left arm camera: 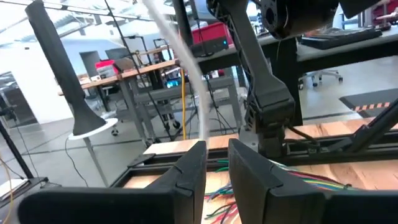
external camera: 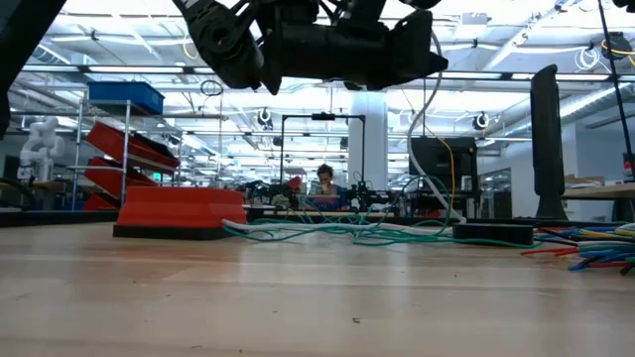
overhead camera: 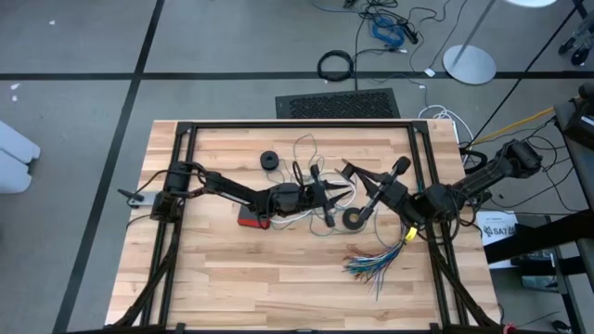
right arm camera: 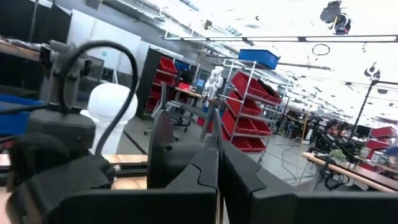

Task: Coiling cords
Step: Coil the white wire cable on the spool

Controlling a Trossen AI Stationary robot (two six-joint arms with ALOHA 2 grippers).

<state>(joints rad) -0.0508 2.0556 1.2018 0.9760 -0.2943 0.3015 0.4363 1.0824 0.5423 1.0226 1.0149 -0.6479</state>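
I have both arms lifted over the middle of the table [overhead camera: 232, 278] with the cords under and between them: the teal-green cord [external camera: 397, 236] and the white cord [overhead camera: 303, 146] lie tangled together on the wood between the red block [external camera: 179, 210] and the round black-and-white piece [overhead camera: 354, 219]. My left gripper [left arm camera: 216, 163] has its fingers standing a little apart, and a pale length of cord [left arm camera: 189, 68] rises from the gap; it looks pinched there, though I cannot be sure it is truly gripped. My right gripper [right arm camera: 219, 165] is closed with its fingers together and, as far as I can tell, a dark, disc-like piece held at their tips. To coil well, I judge I should keep the left arm's strand taut and lead it round in even loops, using the right gripper as a post or a guide rather than tugging, so the tangle does not tighten. In the way: the fanned bundle of coloured wires [overhead camera: 371, 264] lies just beside the right arm and could snag, the red block sits under the left wrist, and the small black ring [overhead camera: 270, 160] rests apart toward the far edge
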